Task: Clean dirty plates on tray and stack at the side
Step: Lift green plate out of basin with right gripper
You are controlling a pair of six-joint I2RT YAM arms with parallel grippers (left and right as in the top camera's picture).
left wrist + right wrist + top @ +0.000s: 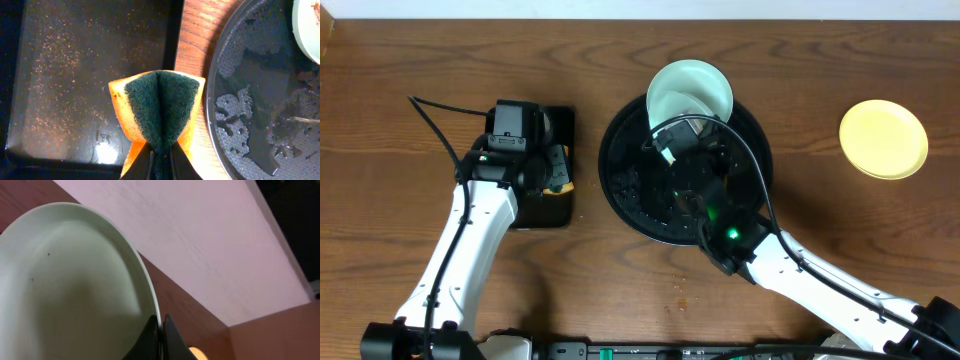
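A glossy plate, judged stiff but slippery, was gripped at its rim by the right end effector, a soft sponge by the left end effector.

Orange sponge, green scouring face, folded, over right edge of rectangular black tray; tray surface speckled.

pale pinkish wall beyond a dark wood-grain table.
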